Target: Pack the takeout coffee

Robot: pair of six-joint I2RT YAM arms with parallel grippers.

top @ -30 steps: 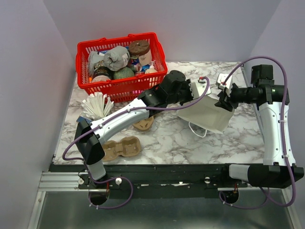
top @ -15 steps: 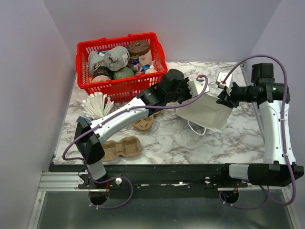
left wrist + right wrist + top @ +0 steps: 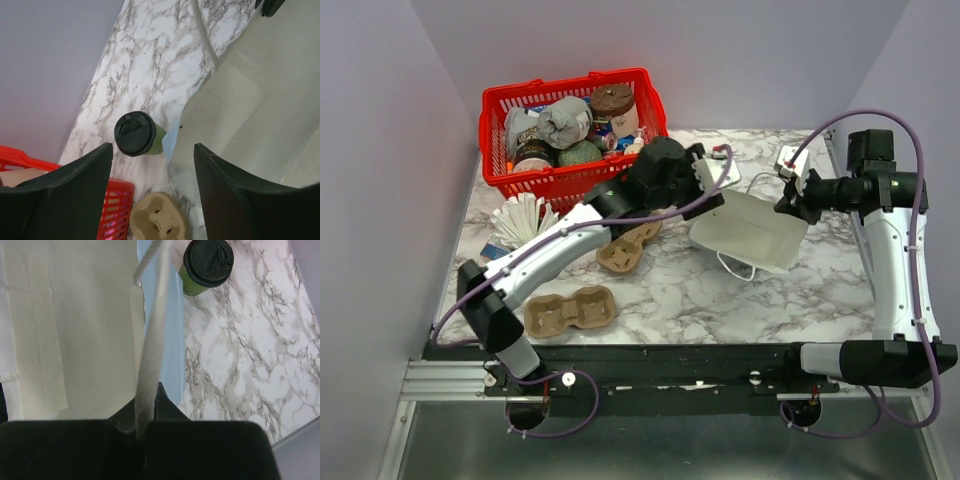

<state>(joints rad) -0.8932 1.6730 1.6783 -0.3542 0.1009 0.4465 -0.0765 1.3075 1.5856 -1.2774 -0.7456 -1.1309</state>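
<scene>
The takeout coffee (image 3: 137,134), a green paper cup with a black lid, stands upright on the marble beside the edge of the white paper bag (image 3: 260,100). It also shows in the right wrist view, the coffee (image 3: 207,265) just past the bag (image 3: 75,330). My left gripper (image 3: 152,150) hangs open above the cup, holding nothing. My right gripper (image 3: 152,390) is shut on the bag's white handle (image 3: 152,330). In the top view the bag (image 3: 750,230) lies between my left gripper (image 3: 708,172) and right gripper (image 3: 790,205). The cup is hidden there under the left arm.
A red basket (image 3: 565,90) full of goods stands at the back left, its corner (image 3: 115,210) beside my left fingers. One cardboard cup carrier (image 3: 630,248) lies under the left arm, another (image 3: 570,308) near the front edge. White stirrers (image 3: 525,220) stand at the left.
My left gripper has opened and drawn back from the bag toward the basket. My right gripper has shut on the bag's handle, and the bag now lies open.
</scene>
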